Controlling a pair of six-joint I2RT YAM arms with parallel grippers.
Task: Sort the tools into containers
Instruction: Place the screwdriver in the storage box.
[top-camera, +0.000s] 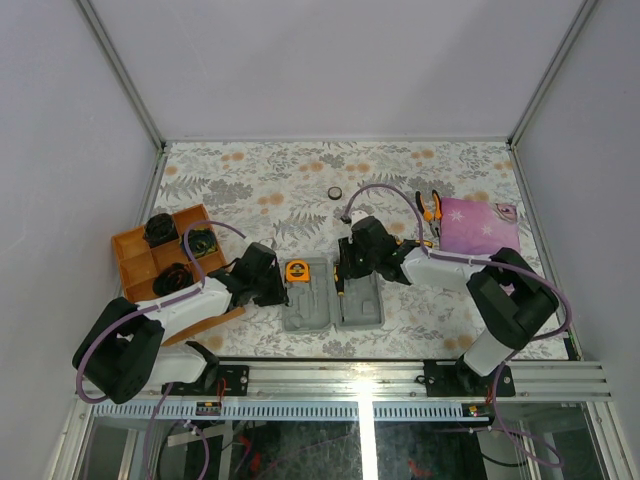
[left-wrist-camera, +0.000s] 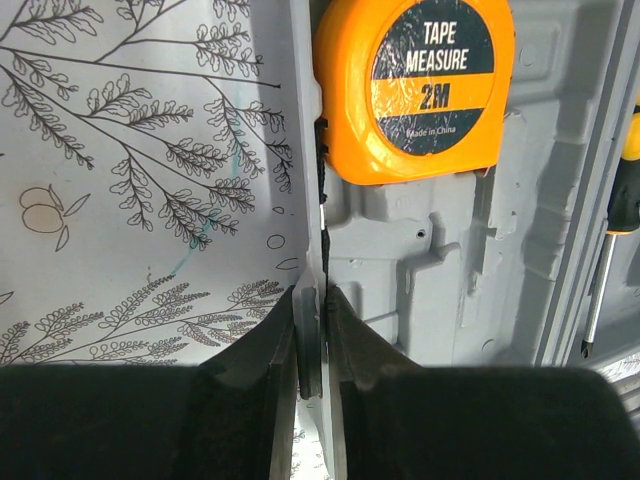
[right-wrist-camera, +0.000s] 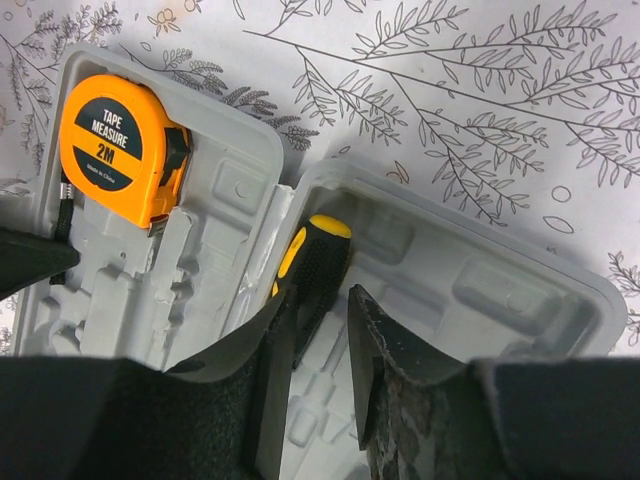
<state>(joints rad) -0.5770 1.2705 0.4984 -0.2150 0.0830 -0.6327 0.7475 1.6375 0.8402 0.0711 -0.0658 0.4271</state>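
The left end effector (left-wrist-camera: 312, 300) pinches the case (left-wrist-camera: 420, 260) rim — the right end effector (right-wrist-camera: 320, 300), part-open, straddles the screwdriver (right-wrist-camera: 320, 250) handle.

- One grey tool case (top-camera: 360, 305)
- One orange tape measure (top-camera: 297, 270)
- One black-and-yellow screwdriver (right-wrist-camera: 315, 262)
- One pair of pliers (top-camera: 431, 207)
- One small black tape ring (top-camera: 335, 192)
- One purple cloth (top-camera: 478, 225)
- One orange divided tray (top-camera: 130, 250)

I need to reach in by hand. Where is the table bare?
Bare: the far strip behind the tape ring, and the stretch between the orange tray and that ring. Crowded: around the grey case, where the left tool and right tool sit, and the right side by the pliers and purple cloth.
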